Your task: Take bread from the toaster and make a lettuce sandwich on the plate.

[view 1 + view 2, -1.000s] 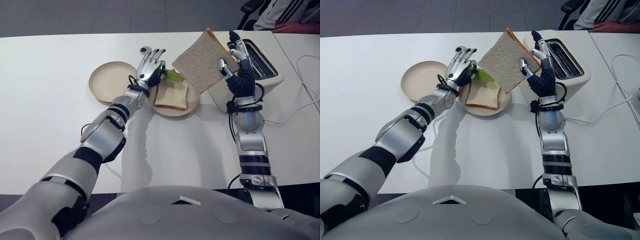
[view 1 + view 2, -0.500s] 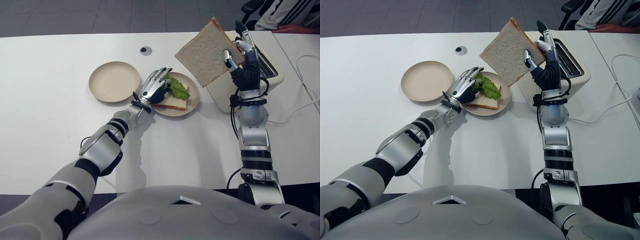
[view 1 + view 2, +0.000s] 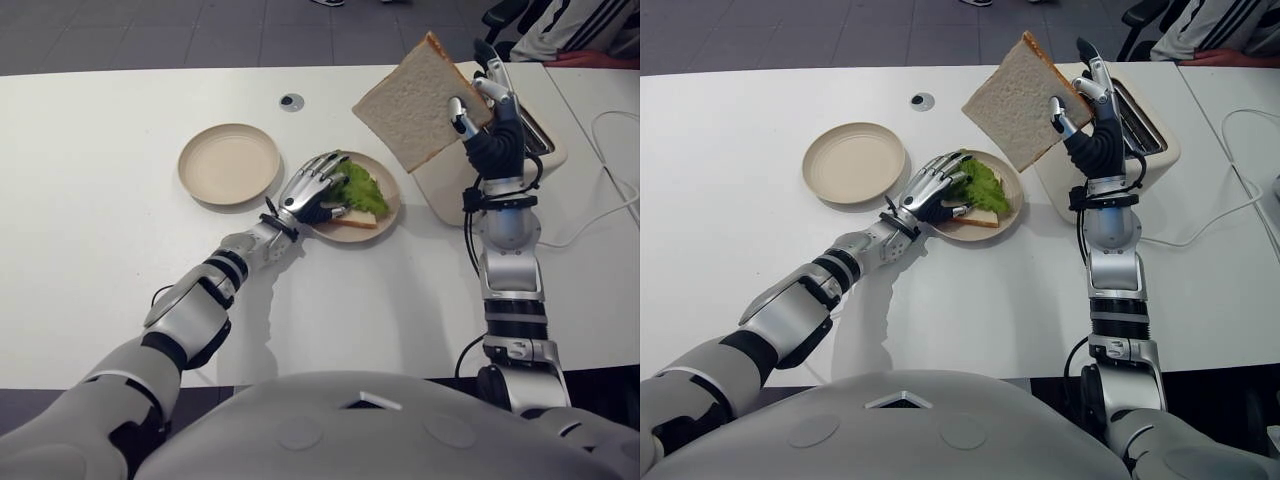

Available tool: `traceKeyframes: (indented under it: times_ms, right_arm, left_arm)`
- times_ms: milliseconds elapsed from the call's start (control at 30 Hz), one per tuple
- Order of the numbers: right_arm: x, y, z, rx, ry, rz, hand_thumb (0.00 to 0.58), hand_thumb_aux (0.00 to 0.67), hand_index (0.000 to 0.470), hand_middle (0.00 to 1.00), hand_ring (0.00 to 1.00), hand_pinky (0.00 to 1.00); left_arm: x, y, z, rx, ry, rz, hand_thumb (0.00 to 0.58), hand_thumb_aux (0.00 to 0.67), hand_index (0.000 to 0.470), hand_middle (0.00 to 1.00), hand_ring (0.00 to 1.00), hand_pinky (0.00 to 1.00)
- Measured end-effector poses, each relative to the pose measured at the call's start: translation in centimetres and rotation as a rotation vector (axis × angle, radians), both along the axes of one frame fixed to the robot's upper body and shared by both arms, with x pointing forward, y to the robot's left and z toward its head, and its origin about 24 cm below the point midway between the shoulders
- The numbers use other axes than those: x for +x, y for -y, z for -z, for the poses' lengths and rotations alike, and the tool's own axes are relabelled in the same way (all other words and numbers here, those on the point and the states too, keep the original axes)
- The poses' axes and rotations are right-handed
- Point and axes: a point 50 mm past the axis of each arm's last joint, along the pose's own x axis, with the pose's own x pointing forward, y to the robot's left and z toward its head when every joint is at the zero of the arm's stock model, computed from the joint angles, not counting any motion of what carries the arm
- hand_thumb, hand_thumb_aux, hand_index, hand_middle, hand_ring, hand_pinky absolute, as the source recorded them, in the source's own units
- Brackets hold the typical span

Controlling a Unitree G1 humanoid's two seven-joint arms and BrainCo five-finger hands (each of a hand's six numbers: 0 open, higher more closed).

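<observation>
the right hand [image 3: 487, 120] is clamped on a slice of bread [image 3: 412, 100], holding it up on a tilt in the air over the left side of the toaster [image 3: 1150, 130]; the left hand [image 3: 315, 190] lies at the left rim of the plate [image 3: 393, 205], fingers apart and lightly bent, gripping nothing, tips at the edge of the lettuce [image 3: 362, 190]; the lettuce lies on a second slice [image 3: 358, 218] flat on that plate; an empty plate [image 3: 229, 163] sits just beside it to the left on the white table [image 3: 100, 200]; a cable [image 3: 600, 215] trails off to the right of the toaster
</observation>
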Motion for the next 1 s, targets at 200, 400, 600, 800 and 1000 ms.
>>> traceKeyframes:
  times_ms: [200, 400, 600, 800, 1000]
  right_arm:
    - [2.9, -0.1, 0.0, -0.092, -0.117, -0.051, 0.58, 0.67, 0.47, 0.0, 0.0, 0.0]
    - [8.1, 0.6, -0.5, -0.167, -0.364, -0.242, 0.58, 0.67, 0.47, 0.08, 0.08, 0.08]
    - [8.3, 0.2, 3.5, -0.125, -0.682, -0.509, 0.58, 0.67, 0.47, 0.26, 0.26, 0.26]
    - [8.2, -1.6, 6.0, -0.117, -0.831, -0.627, 0.58, 0.67, 0.47, 0.27, 0.27, 0.27]
    - [9.0, -2.7, 6.8, -0.151, -0.81, -0.506, 0.58, 0.67, 0.47, 0.24, 0.24, 0.24]
  left_arm:
    - [-0.9, -1.6, -0.4, -0.034, 0.044, -0.018, 0.0, 0.0, 0.0, 0.0, 0.0, 0.0]
    - [-1.9, -1.6, -2.0, -0.121, 0.102, -0.021, 0.0, 0.0, 0.0, 0.0, 0.0, 0.0]
    - [-2.4, -5.2, -4.1, -0.26, 0.183, -0.21, 0.0, 0.0, 0.0, 0.0, 0.0, 0.0]
    - [-1.9, -8.9, -5.4, -0.359, 0.255, -0.391, 0.0, 0.0, 0.0, 0.0, 0.0, 0.0]
    - [-3.4, -6.7, -6.3, -0.347, 0.327, -0.162, 0.0, 0.0, 0.0, 0.0, 0.0, 0.0]
